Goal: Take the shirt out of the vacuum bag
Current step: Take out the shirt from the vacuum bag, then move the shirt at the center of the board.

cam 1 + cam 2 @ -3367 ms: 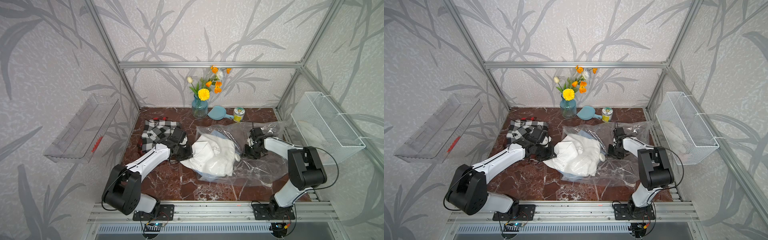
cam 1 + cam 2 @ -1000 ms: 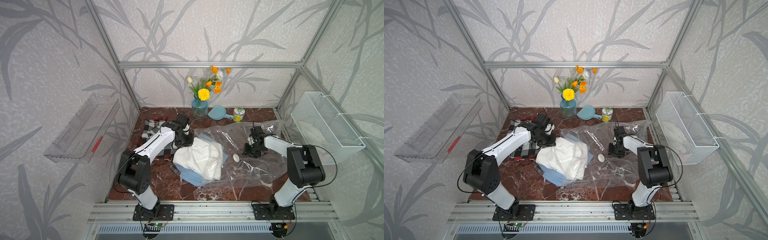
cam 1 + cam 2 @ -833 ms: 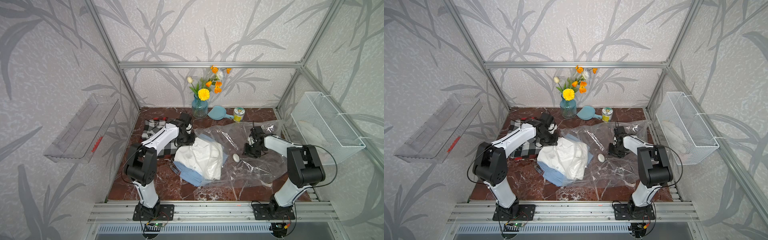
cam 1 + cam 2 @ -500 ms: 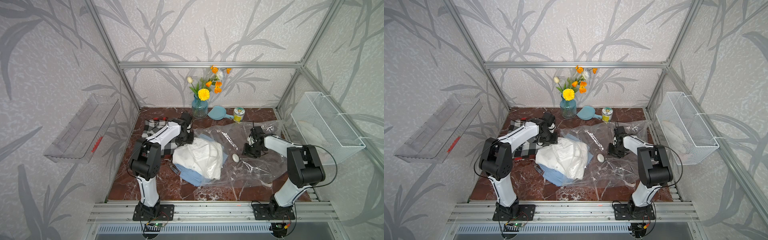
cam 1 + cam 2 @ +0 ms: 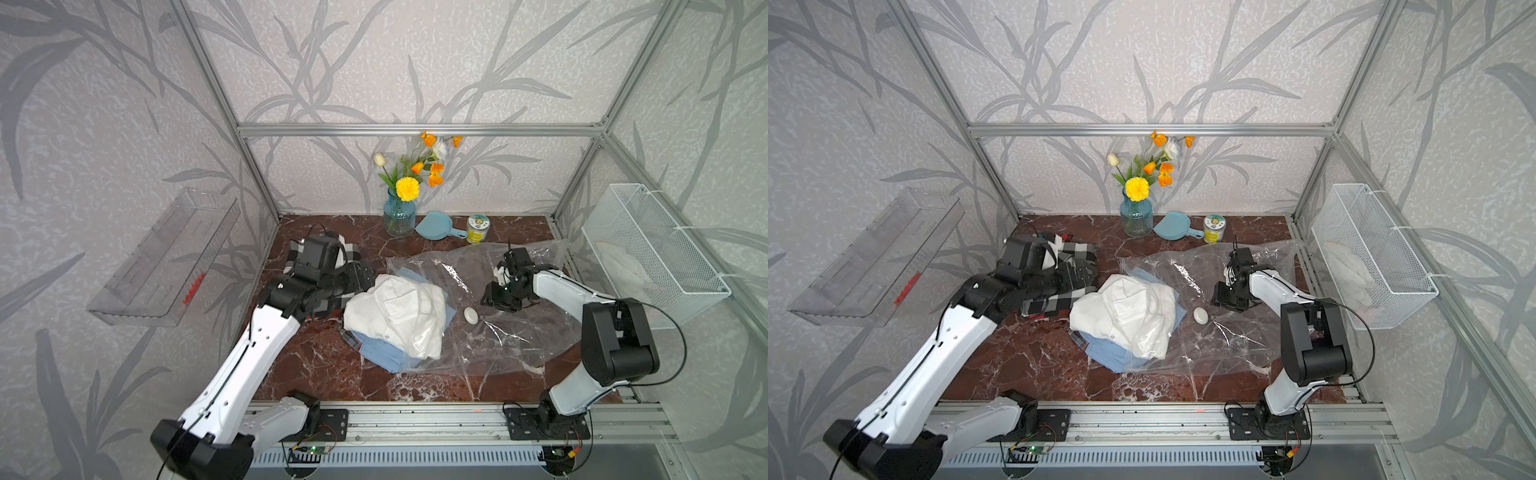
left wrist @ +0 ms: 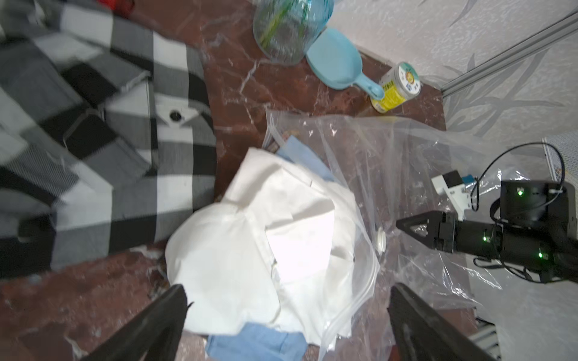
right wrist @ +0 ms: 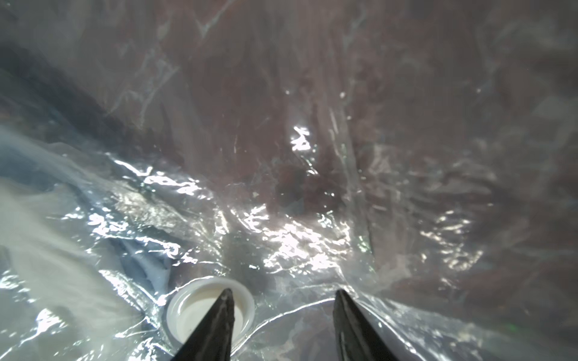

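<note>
The white shirt (image 5: 399, 307) (image 5: 1121, 316) lies crumpled on a folded blue garment (image 5: 382, 353) at the mouth of the vacuum bag (image 5: 511, 340) (image 5: 1237, 345). The bag's clear rim still covers the shirt's right edge (image 6: 353, 281). My left gripper (image 5: 368, 278) (image 5: 1086, 276) (image 6: 287, 287) hovers just left of the shirt, jaws wide open and empty. My right gripper (image 5: 503, 299) (image 5: 1229, 301) (image 7: 283, 293) hovers just above the bag's plastic, its jaws apart, fingertips just right of the round white valve (image 5: 471, 316) (image 7: 209, 309).
A black-and-white plaid shirt (image 5: 1054, 299) (image 6: 125, 156) lies under the left arm. A blue vase of flowers (image 5: 399, 216), a blue scoop (image 5: 436, 226) and a small jar (image 5: 478, 228) stand at the back. A wire basket (image 5: 652, 253) hangs on the right wall.
The left gripper dragged the white shirt leftward, then let go and opened wide, its arm swinging back over the plaid shirt. The right gripper's jaws widened above the bag.
</note>
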`<state>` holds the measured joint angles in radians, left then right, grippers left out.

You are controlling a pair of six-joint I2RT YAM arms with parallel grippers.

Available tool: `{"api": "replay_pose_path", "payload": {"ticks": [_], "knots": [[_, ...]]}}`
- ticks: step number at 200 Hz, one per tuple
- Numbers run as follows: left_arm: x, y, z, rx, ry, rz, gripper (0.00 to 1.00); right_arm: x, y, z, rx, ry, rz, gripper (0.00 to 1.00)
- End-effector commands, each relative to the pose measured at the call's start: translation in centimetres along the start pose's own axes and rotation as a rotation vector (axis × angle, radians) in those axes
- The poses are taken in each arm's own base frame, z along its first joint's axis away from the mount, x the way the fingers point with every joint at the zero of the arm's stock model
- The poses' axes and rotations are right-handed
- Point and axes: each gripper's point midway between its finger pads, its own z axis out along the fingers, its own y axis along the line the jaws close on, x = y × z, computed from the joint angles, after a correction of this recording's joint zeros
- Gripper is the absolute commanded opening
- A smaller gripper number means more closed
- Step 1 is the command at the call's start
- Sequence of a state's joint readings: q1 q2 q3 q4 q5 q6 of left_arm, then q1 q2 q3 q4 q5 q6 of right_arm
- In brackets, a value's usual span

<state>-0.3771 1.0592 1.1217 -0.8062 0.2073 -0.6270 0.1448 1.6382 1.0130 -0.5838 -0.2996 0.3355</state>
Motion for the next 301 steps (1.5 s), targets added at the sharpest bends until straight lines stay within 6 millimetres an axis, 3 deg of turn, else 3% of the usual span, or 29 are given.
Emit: {"api": "replay_pose_path", "payload": {"ticks": [1, 62, 120, 138, 178, 200, 260, 301], "knots": [[5.8, 1.4, 2.6, 0.016, 0.158, -0.207, 1.0, -0.7, 1.9, -2.0, -0.045, -0.033, -0.057, 0.57], [7.5, 0.3, 6.9, 0.151, 0.09, -0.438, 0.99, -1.0, 4.1, -3.6, -0.07, -0.051, -0.122, 0.63], [9.2, 1.7, 10.4, 0.127, 0.102, -0.556, 0.96, -1.3, 7.6, -5.6, -0.104, -0.082, -0.202, 0.64], [10.1, 2.2, 10.0, 0.096, 0.126, -0.575, 0.95, -1.6, 8.4, -6.2, -0.111, -0.089, -0.215, 0.64], [11.5, 3.8, 6.3, 0.048, 0.115, -0.6, 0.97, -1.8, 10.3, -6.9, -0.132, -0.098, -0.251, 0.65], [12.5, 3.6, 5.5, 0.075, 0.127, -0.626, 0.97, -1.9, 10.9, -6.8, -0.139, -0.093, -0.263, 0.65], [15.0, 2.6, 8.3, 0.077, 0.163, -0.625, 0.94, -1.8, 12.7, -6.3, -0.153, -0.078, -0.302, 0.66], [12.2, 1.4, 9.4, 0.14, 0.032, -0.641, 0.88, -1.5, 13.3, -5.8, -0.151, -0.066, -0.317, 0.66]]}}
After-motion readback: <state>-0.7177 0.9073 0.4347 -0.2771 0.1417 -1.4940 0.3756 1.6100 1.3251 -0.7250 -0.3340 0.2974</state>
